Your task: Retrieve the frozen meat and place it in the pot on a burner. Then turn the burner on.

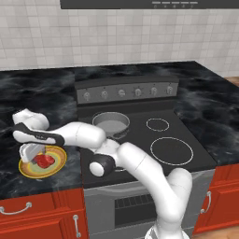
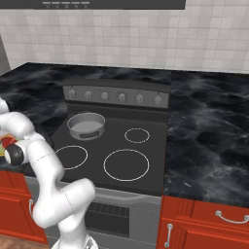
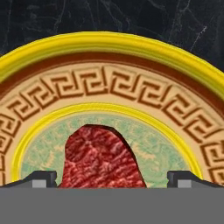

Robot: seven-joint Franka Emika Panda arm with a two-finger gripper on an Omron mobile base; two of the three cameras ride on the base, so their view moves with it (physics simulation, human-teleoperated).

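Gripper (image 1: 41, 156) is seen at 9 o'clock of the left base view, lowered over the plate (image 1: 28, 169) on the counter (image 1: 42, 93); fingers (image 3: 41, 178) are spread wide, released, straddling the meat (image 3: 103, 157) at 6 o'clock in the hand view, not yet clamped. Meat rests on the plate, left of the stove (image 1: 135, 135). Pot (image 1: 111, 123) sits on the rear-left burner at the centre of the left base view, empty as far as can be seen. Jaws should be dropped a bit further, centred, then closed gently. No readable writing; knob markings too small.
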